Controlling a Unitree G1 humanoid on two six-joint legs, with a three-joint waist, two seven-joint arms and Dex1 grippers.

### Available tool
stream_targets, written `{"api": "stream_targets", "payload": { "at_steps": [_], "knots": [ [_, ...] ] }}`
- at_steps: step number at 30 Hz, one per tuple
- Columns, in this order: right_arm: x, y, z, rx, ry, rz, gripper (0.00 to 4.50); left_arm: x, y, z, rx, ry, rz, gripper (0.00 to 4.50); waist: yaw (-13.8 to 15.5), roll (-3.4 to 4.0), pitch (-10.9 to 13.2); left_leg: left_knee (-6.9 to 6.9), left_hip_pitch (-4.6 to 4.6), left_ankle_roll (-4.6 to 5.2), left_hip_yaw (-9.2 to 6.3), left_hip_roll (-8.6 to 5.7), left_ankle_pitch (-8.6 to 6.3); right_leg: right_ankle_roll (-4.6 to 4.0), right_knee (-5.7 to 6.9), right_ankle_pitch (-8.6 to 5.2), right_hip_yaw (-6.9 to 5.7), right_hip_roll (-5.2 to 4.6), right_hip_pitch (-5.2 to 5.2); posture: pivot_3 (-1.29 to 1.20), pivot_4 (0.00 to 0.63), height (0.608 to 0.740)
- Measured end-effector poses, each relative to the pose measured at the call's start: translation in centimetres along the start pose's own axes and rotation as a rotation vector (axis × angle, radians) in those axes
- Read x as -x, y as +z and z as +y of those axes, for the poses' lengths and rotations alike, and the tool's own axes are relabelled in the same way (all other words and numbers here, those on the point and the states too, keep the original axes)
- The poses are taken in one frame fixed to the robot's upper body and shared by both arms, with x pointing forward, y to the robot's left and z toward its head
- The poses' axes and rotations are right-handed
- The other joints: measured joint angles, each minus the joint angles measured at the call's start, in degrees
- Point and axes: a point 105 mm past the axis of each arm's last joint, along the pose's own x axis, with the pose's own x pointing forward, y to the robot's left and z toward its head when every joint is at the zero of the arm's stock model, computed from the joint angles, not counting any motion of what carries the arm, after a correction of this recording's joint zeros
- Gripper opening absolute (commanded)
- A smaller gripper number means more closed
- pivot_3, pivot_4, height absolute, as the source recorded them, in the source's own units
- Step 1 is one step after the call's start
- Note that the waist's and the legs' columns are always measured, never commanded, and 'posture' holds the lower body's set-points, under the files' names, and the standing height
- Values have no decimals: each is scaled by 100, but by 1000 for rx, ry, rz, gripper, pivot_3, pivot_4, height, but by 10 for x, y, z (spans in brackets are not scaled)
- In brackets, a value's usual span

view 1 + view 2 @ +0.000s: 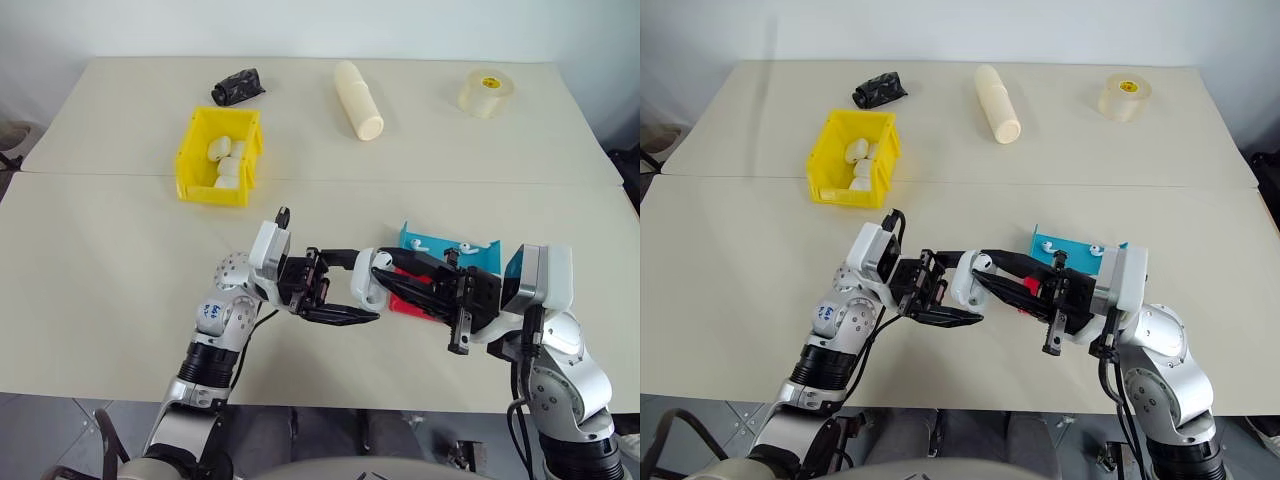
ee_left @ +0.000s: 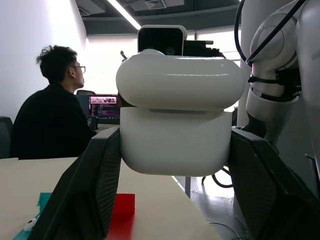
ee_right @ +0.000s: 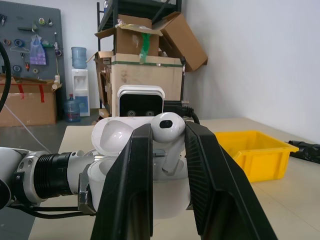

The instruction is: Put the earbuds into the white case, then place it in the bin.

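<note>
A: Holding what? The left tool [image 1: 340, 314] grips the white case [image 1: 366, 283], lid open, above the bench [image 1: 120, 260].

B: The right tool [image 3: 167, 145] pinches an earbud [image 3: 167, 131] over it. Next, push it down gently into its slot.

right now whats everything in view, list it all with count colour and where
white case: 1, white, lid open, in left gripper above the table's near half
earbuds: 1 white in right gripper over the case; 2 white on blue tray
blue tray: 1, blue, near right
red tray: 1, red, beside blue tray
bin: 1, yellow, far left, white items inside
cylinder: 1, cream, far centre
tape roll: 1, clear, far right
black object: 1, behind bin
table: 1, beige
person: 1, dark top, background
left gripper: shut on case
right gripper: shut on earbud
</note>
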Motion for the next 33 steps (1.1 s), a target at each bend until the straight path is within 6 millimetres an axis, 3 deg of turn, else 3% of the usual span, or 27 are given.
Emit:
{"api": "stream_targets", "payload": {
  "at_steps": [13, 30, 33],
  "knots": [
    [-3, -2, -2, -53, -35, -23, 553, 2, -1, -1, 6, 1, 3, 2803, -1, 0, 0, 0, 0, 0, 0, 0, 0, 0, 0, 0, 0, 0, 0, 0, 150, 740],
    [0, -6, -1, 24, -9, 24, 553, 3, -5, -2, 14, 8, 28, 2803, -1, 0, 0, 0, 0, 0, 0, 0, 0, 0, 0, 0, 0, 0, 0, 0, 150, 740],
    [0, -6, -2, -2, -15, 21, 1521, 3, -5, -2, 17, 7, 28, 2803, 0, 0, 0, 0, 0, 0, 0, 0, 0, 0, 0, 0, 0, 0, 0, 0, 150, 740]
  ]
}}
